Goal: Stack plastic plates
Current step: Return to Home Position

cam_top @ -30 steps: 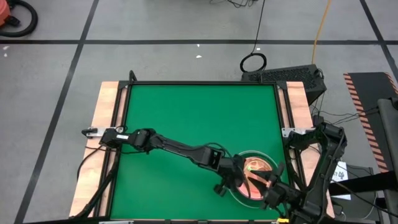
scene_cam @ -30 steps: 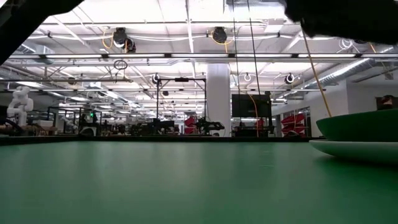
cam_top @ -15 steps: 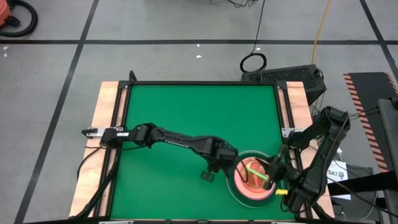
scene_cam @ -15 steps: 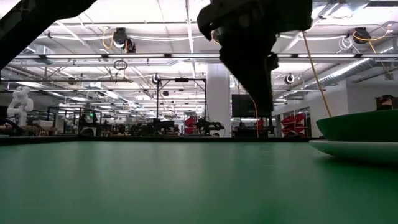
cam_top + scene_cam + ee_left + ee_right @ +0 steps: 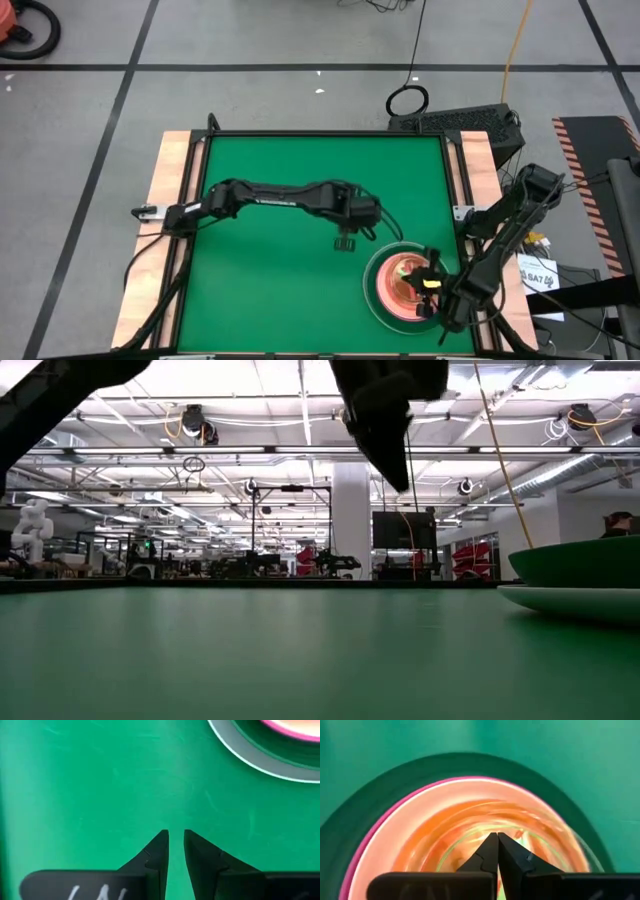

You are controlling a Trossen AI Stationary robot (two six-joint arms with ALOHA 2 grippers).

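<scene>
I read one plate stack (image 5: 390, 290) on the counter (image 5: 270, 170), in its right part near the right arm's base. The plates nest flat and face up: a pale blue plate (image 5: 570, 600) lowest, a dark green plate (image 5: 580, 565) in it, then pink, orange and translucent green at the centre. All are round, with no long axis.

The right pincer (image 5: 493, 836) hangs over the stack's centre, tips together and empty. The left pincer (image 5: 176, 832) hovers over bare counter near the stack, tips a hairline apart and empty.

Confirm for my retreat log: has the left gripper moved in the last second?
Yes. In the high view the left gripper has drawn back from the plate stack toward the middle of the table.
</scene>
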